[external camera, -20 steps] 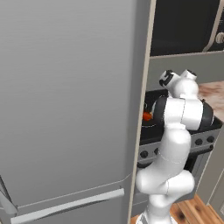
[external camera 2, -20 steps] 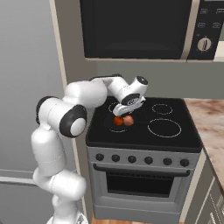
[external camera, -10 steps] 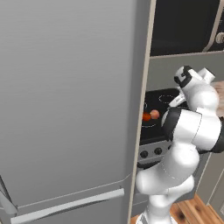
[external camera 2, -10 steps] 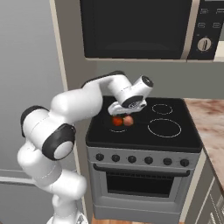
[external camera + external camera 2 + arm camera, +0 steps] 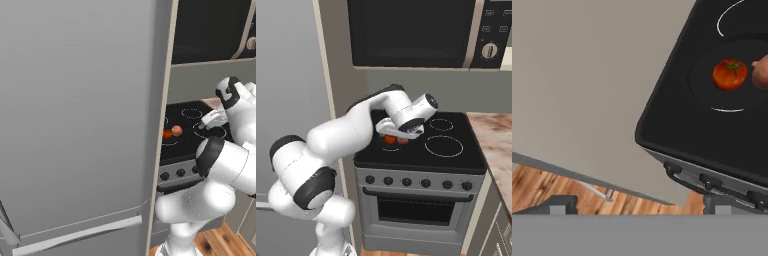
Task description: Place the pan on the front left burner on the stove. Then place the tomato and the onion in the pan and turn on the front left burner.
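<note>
The black pan (image 5: 706, 86) rests on the front left burner (image 5: 727, 110) of the stove (image 5: 421, 155). Inside it the bright red tomato (image 5: 729, 74) lies beside the duller onion (image 5: 761, 73), which the frame edge cuts off. Both also show in the base views: tomato (image 5: 389, 139) (image 5: 167, 133), onion (image 5: 403, 140) (image 5: 176, 131). My gripper (image 5: 401, 132) (image 5: 211, 119) hovers well up and back from the pan, open, with nothing between its fingers. In the hand view the fingertips (image 5: 559, 204) stand far apart, and the view looks down over the stove's front left corner.
A row of black knobs (image 5: 371, 179) (image 5: 673, 167) runs along the grey stove front. A tall grey fridge (image 5: 75, 125) stands tight against the stove's left side. A microwave (image 5: 411, 32) hangs above it. A larger burner ring (image 5: 444, 146) and a stone counter (image 5: 498, 135) lie to the right.
The arm's elbow has swung out and the hand has drawn back from the pan. The tomato and onion have stayed where they were.
</note>
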Robot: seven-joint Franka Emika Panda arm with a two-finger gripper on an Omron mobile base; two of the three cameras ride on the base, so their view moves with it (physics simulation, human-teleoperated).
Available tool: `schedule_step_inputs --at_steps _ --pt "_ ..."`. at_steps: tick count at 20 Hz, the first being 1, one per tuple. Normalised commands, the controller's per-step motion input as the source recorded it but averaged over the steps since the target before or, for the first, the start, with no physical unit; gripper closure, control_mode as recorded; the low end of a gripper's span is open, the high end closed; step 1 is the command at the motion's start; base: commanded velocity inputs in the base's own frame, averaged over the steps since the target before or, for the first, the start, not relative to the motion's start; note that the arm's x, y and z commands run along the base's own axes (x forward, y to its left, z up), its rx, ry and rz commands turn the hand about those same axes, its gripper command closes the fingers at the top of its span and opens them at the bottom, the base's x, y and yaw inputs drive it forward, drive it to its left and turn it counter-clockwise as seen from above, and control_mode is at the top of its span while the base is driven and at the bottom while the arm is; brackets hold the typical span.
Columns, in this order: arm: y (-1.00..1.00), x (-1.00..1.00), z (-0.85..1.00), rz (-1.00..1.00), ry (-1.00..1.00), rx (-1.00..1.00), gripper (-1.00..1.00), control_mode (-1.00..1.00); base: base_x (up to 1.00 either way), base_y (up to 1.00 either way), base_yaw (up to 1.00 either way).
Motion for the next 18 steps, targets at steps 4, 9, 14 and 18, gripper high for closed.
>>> schedule_step_inputs --at_steps 4,9,14,18 --pt "0.28 -0.63 0.0 -0.14 0.0 0.01 -1.0 -1.0 0.0 0.0 0.0" --pt "0.45 -0.55 -0.16 -0.17 0.0 0.0 -1.0 -1.0 0.0 0.0 0.0" --pt "0.31 -0.18 -0.26 -0.17 0.06 0.02 1.0 -1.0 0.0 0.0 0.0" --pt "0.0 0.16 -0.18 -0.12 0.12 0.05 1.0 -1.0 0.0 0.0 0.0"
